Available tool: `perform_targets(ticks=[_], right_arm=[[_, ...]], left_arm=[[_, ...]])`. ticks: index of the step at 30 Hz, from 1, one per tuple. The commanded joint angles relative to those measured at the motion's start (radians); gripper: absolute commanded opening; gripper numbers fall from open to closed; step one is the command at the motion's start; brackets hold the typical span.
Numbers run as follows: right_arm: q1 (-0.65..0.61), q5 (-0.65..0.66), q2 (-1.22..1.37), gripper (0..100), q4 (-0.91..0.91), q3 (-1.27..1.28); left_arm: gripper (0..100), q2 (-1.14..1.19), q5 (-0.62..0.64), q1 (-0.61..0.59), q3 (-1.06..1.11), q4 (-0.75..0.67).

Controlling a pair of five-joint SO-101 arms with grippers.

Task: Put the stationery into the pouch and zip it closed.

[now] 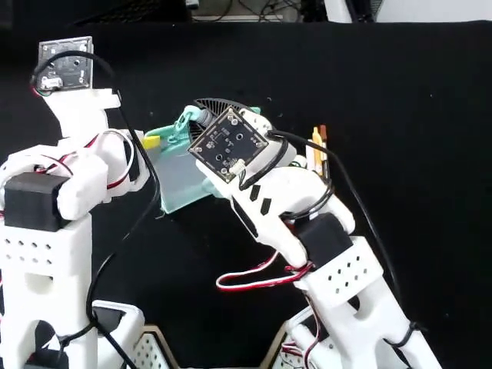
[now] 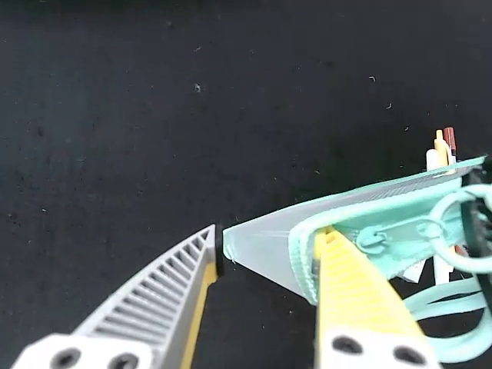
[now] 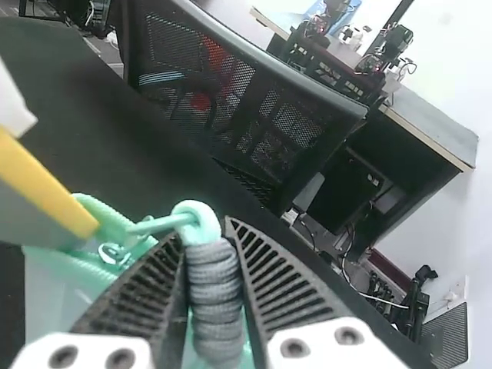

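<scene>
A mint-green pouch (image 1: 178,181) is held tilted between the two arms. My left gripper (image 1: 154,143) is closing on the pouch's end (image 2: 261,244): the grey finger (image 2: 173,288) touches the corner and the yellow finger (image 2: 350,296) lies over the zip edge. My right gripper (image 1: 198,117) is shut on the grey ribbed zip pull (image 3: 211,288), which hangs from a mint ring (image 3: 192,217). Orange, brown and white pens (image 1: 319,147) lie on the table beyond the pouch (image 2: 443,147), partly hidden by the right arm.
A black cloth (image 1: 415,115) covers the table, with open room at the right and far side. The white arm bases (image 1: 46,277) and red-white cables (image 1: 254,278) stand at the front. A black mesh chair (image 3: 254,115) and desks are behind the table.
</scene>
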Motion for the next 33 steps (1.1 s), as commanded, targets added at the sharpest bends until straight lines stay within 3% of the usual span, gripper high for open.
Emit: perform_targets(ticks=[1, 3, 10, 14, 25, 29, 33], right_arm=[[0.012, 0.0, -0.027, 1.2, -0.018, -0.005], [0.026, 0.002, -0.027, 1.2, -0.018, -0.005], [0.124, 0.002, -0.033, 1.2, -0.026, -0.015], [0.161, 0.002, -0.035, 1.2, -0.026, -0.03], [0.16, -0.008, -0.047, 1.2, -0.015, -0.027], [0.163, -0.044, -0.11, 1.2, 0.021, 0.021], [0.164, -0.04, -0.22, 1.2, 0.083, 0.096]], left_arm=[[9, -0.005, 0.006, -0.012, 0.004, 0.008], [3, -0.005, 0.003, -0.016, 0.004, 0.002], [3, -0.005, -0.005, -0.054, 0.004, -0.002], [3, -0.005, -0.101, -0.148, 0.004, -0.074], [3, -0.115, -0.123, -0.17, -0.053, -0.127], [3, -0.207, -0.132, -0.102, 0.068, -0.15], [3, -0.245, -0.192, -0.065, 0.283, -0.269]])
